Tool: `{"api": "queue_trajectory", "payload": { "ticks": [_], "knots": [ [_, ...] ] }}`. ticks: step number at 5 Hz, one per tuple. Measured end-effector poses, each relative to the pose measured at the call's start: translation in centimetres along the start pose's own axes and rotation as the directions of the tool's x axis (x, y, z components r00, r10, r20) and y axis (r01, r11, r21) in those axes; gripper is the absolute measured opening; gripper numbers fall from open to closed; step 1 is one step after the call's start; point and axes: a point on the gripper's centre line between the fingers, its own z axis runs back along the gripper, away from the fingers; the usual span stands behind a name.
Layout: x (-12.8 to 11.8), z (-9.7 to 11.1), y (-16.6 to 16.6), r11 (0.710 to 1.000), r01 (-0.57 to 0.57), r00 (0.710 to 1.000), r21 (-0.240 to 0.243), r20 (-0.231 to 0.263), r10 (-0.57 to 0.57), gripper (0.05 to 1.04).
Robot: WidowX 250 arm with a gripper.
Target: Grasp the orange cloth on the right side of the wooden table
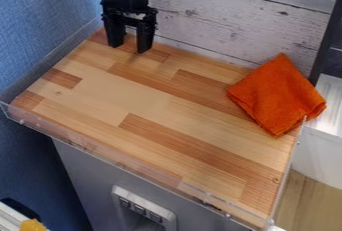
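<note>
A clear lip [153, 176] runs along the bottom, likely guarding the wooden counter [160, 100] against spills; the folded orange cloth [275, 95] lies right, and the gripper [129, 49] hangs upper left, spread and empty.

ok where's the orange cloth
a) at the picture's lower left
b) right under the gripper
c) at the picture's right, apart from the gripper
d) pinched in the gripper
c, the cloth lies at the right of the wood top, while the open gripper is at the upper left with nothing between its fingers.
</note>
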Motion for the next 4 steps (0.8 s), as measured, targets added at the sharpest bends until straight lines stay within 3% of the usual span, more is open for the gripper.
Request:
{"api": "queue_trajectory", "payload": {
  "ticks": [1, 2, 4],
  "knots": [
    [0.1, -1.5, -1.8, 1.0, -0.006, 1.0, 0.002, -0.011, 0.006, 0.999],
    [0.4, -2.6, -5.8, 1.0, -0.001, 1.0, 0.026, 0.013, 0.001, 0.998],
    [0.8, -3.1, -13.8, 0.996, -0.011, 0.991, 0.086, 0.133, -0.001, 0.999]
  ]
}}
